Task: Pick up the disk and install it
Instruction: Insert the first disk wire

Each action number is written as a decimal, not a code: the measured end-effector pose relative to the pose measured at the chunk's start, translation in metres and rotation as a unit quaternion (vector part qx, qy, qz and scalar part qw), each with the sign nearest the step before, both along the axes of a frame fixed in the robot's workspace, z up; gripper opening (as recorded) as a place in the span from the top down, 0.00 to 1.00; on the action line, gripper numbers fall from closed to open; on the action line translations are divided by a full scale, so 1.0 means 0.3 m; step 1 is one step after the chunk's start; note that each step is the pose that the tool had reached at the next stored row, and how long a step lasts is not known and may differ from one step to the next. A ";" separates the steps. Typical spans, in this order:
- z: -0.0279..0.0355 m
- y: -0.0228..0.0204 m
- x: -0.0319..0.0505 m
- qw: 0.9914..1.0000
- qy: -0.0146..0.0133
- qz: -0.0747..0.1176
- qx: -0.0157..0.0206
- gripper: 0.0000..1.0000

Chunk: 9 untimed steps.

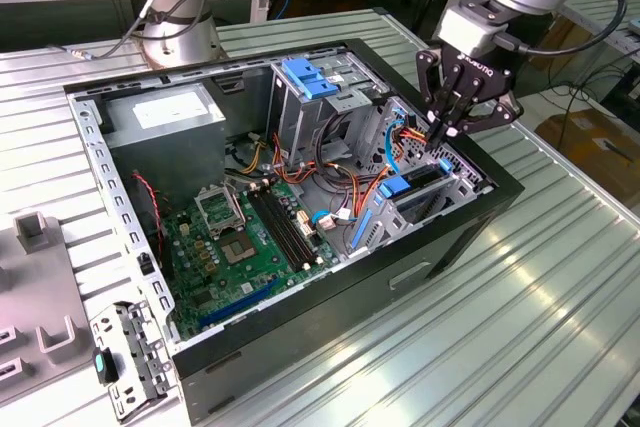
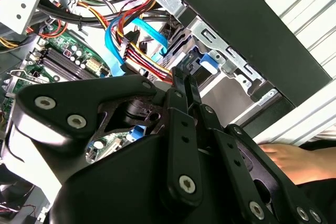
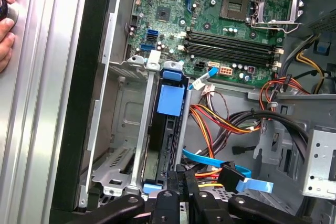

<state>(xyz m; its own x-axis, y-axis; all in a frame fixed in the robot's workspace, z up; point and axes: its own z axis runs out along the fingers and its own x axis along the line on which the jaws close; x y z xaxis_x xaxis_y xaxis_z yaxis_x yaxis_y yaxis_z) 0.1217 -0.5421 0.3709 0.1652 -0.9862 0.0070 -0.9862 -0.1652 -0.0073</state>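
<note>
One black two-fingered gripper (image 1: 440,134) is seen above the end of the open black metal computer case (image 1: 330,302) nearest the exterior view's right. Its fingers are drawn nearly together, as is shown in both wrist views (image 2: 184,76) (image 3: 181,176), and something thin is most likely held between them. The fingertips are placed just over the drive bay, beside a bundle of red, orange and yellow wires and a flat light-blue cable (image 3: 215,160).

The disk (image 1: 420,185), a flat silver-metal hard drive with blue plastic side rails, is found standing on edge inside the grey metal bay at that end of the case. In the first wrist view its dark edge and blue tab (image 3: 169,109) are seen between the bay's metal walls, with the fingertips right at its near end; whether it is touched cannot be told.

The green motherboard (image 1: 240,247) is laid flat on the case floor, a grey power-supply box (image 1: 165,112) is set in the far corner, and the case is rested on a ribbed silver table (image 1: 540,327). A person's hand (image 3: 6,19) is rested on that table outside the case.
</note>
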 end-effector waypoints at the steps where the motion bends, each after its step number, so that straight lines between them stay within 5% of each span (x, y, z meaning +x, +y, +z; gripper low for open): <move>1: 0.000 -0.001 0.000 1.000 0.000 0.000 0.000 0.84; 9: 0.000 -0.015 0.000 1.000 0.000 0.000 0.000 0.84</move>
